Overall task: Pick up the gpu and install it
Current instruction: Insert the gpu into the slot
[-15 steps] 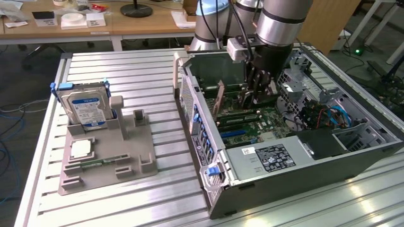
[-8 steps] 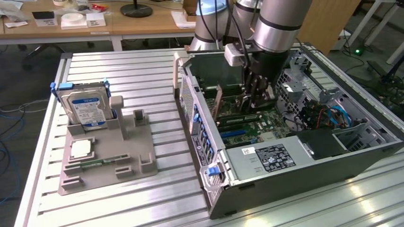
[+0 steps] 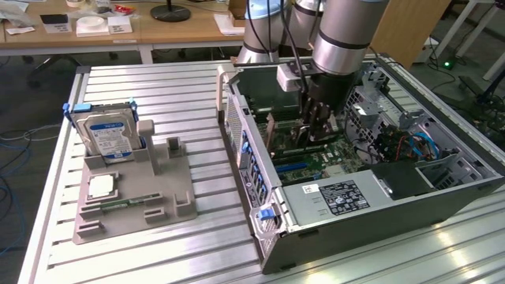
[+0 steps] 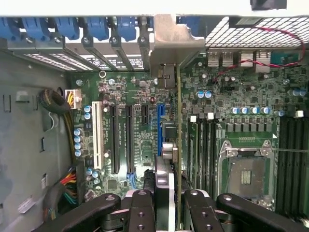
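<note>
We have the pickup done: our gripper (image 4: 176, 205) has its fingers (image 4: 141, 212) closed narrowly on the gpu (image 4: 178, 145), held edge-on inside the open computer case (image 3: 442, 201), at about twelve o'clock from the power supply (image 3: 335, 198); seating in the blue slot (image 4: 160, 130) looks unfinished

The gpu (image 4: 178, 145) is a thin green card standing on its edge — seen from above it looks like a skinny line. Its silver metal end (image 4: 175, 46) sits at the back wall of the computer case, and the card stands just beside a blue slot.
</note>
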Controlling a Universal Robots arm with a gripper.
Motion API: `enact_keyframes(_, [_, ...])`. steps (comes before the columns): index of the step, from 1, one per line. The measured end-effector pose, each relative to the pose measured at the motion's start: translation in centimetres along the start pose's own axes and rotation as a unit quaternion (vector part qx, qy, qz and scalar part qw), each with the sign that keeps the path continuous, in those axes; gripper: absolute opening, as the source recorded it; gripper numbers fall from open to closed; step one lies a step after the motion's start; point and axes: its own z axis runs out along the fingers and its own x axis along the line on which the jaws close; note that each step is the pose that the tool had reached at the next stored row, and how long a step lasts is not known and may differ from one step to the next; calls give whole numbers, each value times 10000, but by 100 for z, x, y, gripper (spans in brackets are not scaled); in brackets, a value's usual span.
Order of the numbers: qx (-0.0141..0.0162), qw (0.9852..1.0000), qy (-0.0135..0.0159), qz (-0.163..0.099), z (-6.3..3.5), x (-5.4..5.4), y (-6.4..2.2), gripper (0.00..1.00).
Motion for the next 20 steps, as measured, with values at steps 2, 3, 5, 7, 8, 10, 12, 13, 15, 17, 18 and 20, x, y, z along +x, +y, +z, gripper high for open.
enact_keyframes(2, [-2,10000,0,-7,36,2,1,28])
enact_keyframes(3, [-2,10000,-1,-12,55,3,2,28])
enact_keyframes(5, [-2,10000,0,-15,84,3,15,28])
enact_keyframes(7, [-2,10000,0,-16,105,4,35,28])
enact_keyframes(8, [-2,10000,-1,-17,118,6,38,28])
enact_keyframes(10, [-3,10000,0,-18,140,19,38,28])
enact_keyframes(12, [-3,10000,-1,-18,160,30,40,28])
enact_keyframes(13, [-3,10000,-1,-17,170,32,44,28])
enact_keyframes(15, [-3,10000,-1,-21,187,35,56,28])
enact_keyframes(17, [-3,10000,-1,-22,217,40,60,28])
enact_keyframes(18, [-5,10000,-1,-22,235,43,62,28])
enact_keyframes(20, [-5,10000,-1,-23,266,44,75,28])
